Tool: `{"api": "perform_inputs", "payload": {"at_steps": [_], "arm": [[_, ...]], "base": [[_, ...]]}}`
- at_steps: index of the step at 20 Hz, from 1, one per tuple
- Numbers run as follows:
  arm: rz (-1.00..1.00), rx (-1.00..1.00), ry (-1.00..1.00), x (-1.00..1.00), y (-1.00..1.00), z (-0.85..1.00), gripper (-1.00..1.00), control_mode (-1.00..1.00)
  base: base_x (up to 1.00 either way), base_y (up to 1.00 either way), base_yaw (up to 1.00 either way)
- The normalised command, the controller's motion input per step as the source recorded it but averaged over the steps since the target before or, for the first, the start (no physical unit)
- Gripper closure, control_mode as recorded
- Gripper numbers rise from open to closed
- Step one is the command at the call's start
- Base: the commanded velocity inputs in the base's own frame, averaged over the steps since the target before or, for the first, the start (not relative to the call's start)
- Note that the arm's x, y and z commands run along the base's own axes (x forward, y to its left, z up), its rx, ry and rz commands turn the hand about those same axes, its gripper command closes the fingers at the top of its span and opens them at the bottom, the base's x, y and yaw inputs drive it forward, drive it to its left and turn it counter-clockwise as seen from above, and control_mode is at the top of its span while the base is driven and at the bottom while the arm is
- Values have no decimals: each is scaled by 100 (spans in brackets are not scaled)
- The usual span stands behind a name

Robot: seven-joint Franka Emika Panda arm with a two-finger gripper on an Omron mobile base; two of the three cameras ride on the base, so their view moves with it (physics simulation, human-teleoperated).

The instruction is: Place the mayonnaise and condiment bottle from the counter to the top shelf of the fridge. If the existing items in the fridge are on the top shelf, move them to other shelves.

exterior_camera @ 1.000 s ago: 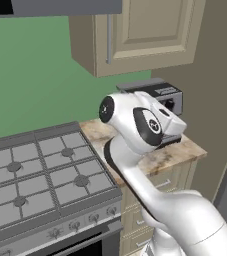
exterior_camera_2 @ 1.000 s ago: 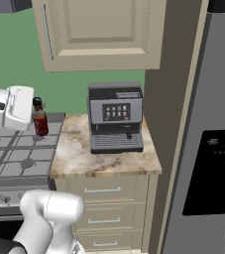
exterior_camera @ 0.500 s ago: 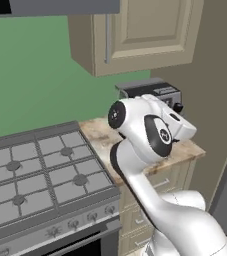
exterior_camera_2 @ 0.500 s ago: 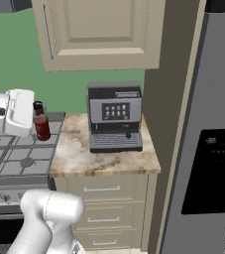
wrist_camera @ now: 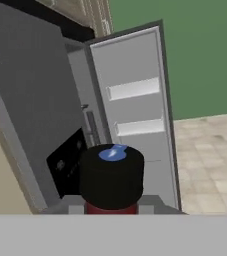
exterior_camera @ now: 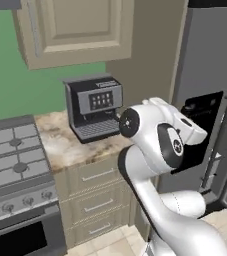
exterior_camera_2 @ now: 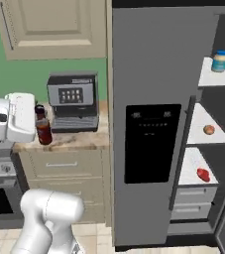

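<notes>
- My gripper (exterior_camera_2: 38, 130) is closed on the condiment bottle (exterior_camera_2: 43, 129), a dark red bottle with a black cap; the hand view looks forward past that cap (wrist_camera: 112, 175), so the grip sits below the cap on the body.
- The mayonnaise (exterior_camera_2: 219, 61) is far off to the gripper's right, a blue-lidded jar standing on the fridge's top shelf (exterior_camera_2: 214, 78). I judge that half of the job done and this bottle to be the remaining carry.
- To do the carry well I would keep the bottle upright, raise it to the level of that top shelf before closing in, and come in through the open side of the fridge (exterior_camera_2: 156, 124), not across its closed grey door with the dark dispenser panel (exterior_camera_2: 151, 141).
- I would set it down beside the jar with a gap between them, so the fingers can let go without nudging the jar.
- Two small reddish items sit on the lower shelves (exterior_camera_2: 203, 173), well below my target, so in my judgement nothing needs moving off the top.
- Just behind the gripper stands the coffee machine (exterior_camera_2: 72, 101) on the marbled counter (exterior_camera_2: 64, 141); the stove (exterior_camera: 15, 160) lies on the far side of it from the fridge.
- The hand view shows the open fridge door (wrist_camera: 135, 110) with its pale racks, and tiled floor beyond.
</notes>
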Motion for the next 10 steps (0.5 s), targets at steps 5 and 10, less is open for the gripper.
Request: {"api": "perform_inputs", "payload": {"at_steps": [5,10], "arm": [[0,0,0,0,0,0,100,100],[0,0,0,0,0,0,100,100]], "base": [[50,-100,-9],[84,-100,-7]]}}
